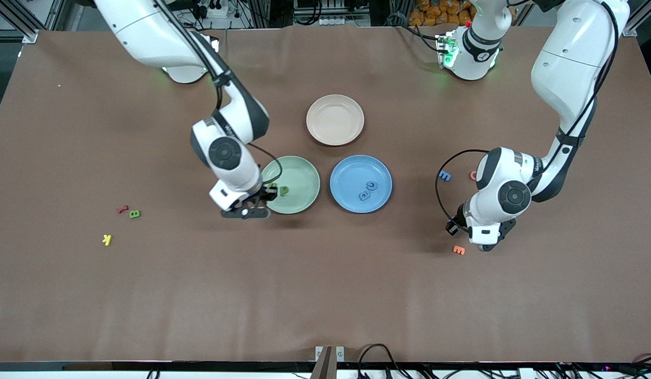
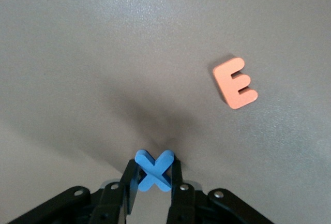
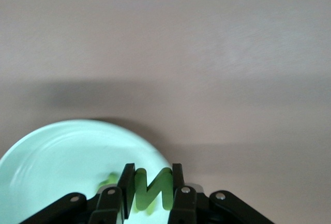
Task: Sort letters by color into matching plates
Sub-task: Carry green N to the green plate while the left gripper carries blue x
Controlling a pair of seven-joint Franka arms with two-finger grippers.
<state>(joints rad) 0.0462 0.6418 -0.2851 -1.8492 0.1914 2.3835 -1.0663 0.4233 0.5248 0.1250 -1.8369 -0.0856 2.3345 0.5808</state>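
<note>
Both arms bent low: left claw [image 2: 154, 182] pinching blue X [image 2: 153, 169], right claw [image 3: 150, 182] green N [image 3: 151, 188].

Brown table [image 1: 325, 295]. Three plates sit mid-table — beige one [image 1: 335, 119] farthest from the camera, green plate [image 1: 299, 202] and blue plate [image 1: 380, 197] side by side nearer. Toward the right arm's end: red letter [image 1: 122, 209], green B [image 1: 134, 213], yellow K [image 1: 107, 240]. Toward the left arm's end — blue E [image 1: 444, 176], orange E [image 1: 458, 250].
</note>
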